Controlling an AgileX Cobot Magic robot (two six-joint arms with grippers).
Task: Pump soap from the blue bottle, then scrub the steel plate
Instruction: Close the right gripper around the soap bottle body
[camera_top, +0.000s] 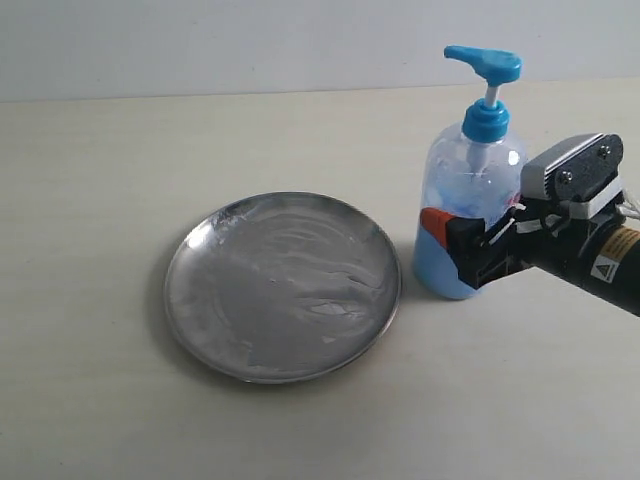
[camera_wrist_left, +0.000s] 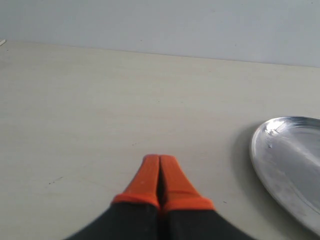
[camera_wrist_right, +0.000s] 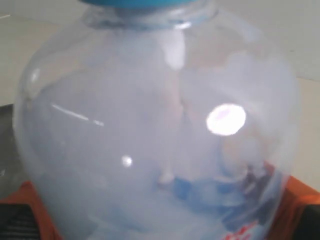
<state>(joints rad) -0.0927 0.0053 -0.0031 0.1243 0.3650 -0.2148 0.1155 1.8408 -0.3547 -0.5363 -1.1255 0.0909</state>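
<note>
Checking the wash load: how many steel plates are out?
1. The steel plate lies flat, left of the blue bottle in the exterior view; no others seem hidden.

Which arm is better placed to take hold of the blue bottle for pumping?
Right. Its tool straddles the blue bottle, fingers on either side. The left tool is shut over the table near the steel plate, bottle outside its view.

Soft, even, bright light. The plate (camera_top: 283, 287) shows streaky glare and a faint shadow at its rim. The bottle (camera_wrist_right: 155, 125) fills the right wrist view, blurred, with a round highlight.
</note>
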